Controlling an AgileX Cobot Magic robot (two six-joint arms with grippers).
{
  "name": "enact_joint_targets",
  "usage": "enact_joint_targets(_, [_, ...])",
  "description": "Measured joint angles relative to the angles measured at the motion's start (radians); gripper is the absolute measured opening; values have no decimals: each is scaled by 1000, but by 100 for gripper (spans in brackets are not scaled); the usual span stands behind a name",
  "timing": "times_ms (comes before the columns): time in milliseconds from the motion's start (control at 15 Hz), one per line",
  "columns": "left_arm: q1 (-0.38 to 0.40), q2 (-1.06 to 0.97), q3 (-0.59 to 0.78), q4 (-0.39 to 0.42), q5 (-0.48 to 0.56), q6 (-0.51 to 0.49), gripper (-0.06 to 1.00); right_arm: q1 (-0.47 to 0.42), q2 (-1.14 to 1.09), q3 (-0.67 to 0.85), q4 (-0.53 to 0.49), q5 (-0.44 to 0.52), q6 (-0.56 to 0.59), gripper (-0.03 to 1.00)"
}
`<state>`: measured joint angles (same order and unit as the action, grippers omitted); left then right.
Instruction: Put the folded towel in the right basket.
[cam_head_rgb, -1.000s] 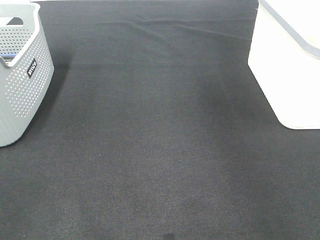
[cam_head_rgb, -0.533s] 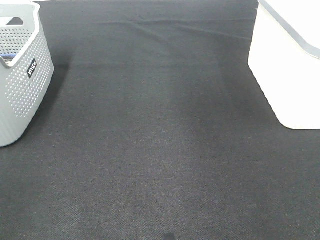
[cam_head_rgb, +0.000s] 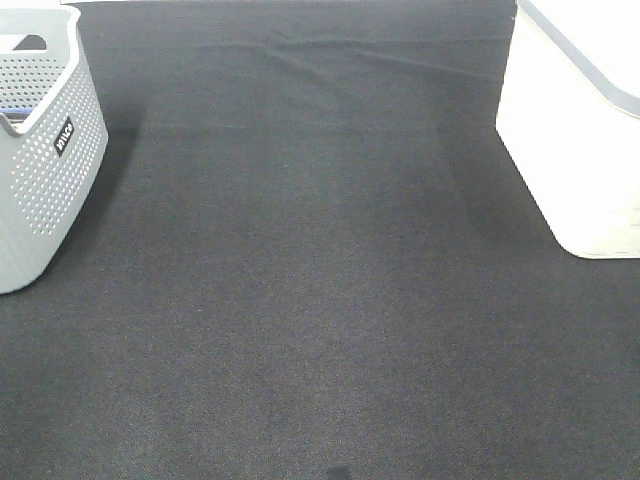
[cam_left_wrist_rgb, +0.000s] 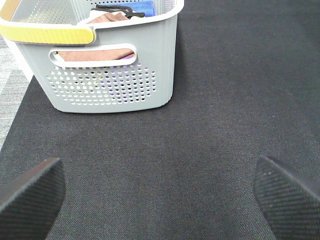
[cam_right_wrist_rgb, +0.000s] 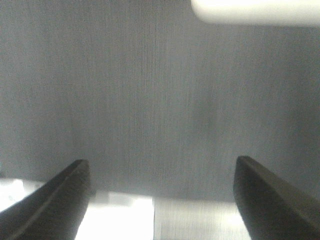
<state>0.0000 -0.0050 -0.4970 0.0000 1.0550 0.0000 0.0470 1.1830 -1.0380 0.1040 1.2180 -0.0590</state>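
Observation:
The right basket (cam_head_rgb: 575, 130) is white with a grey rim and stands at the table's right edge. A grey perforated basket (cam_head_rgb: 45, 170) stands at the left. In the left wrist view this grey basket (cam_left_wrist_rgb: 110, 90) holds folded towels: a brown one (cam_left_wrist_rgb: 95, 54) shows through the handle slot and a blue one (cam_left_wrist_rgb: 136, 7) lies at the far end. My left gripper (cam_left_wrist_rgb: 160, 200) is open and empty above the cloth, short of the grey basket. My right gripper (cam_right_wrist_rgb: 160, 195) is open and empty over the cloth. Neither arm shows in the exterior high view.
A black cloth (cam_head_rgb: 320, 280) covers the table between the two baskets, with a few creases at the back. A white rounded edge (cam_right_wrist_rgb: 255, 11) shows ahead of the right gripper. The cloth's edge and a pale floor (cam_left_wrist_rgb: 12, 95) lie beside the grey basket.

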Motion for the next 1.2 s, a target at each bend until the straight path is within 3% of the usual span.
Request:
enact_joint_targets(400, [0,0,0,0,0,0,97,0,-562,454,-35,-28,1,74])
enact_joint_targets(467, [0,0,0,0,0,0,97,0,-562,454,-35,-28,1,74])
enact_joint_targets(867, [0,0,0,0,0,0,97,0,-1040,527,-52,-147,-18,74])
enact_joint_targets(1200, [0,0,0,0,0,0,97,0,-1076,529,-52,-150,-18,74])
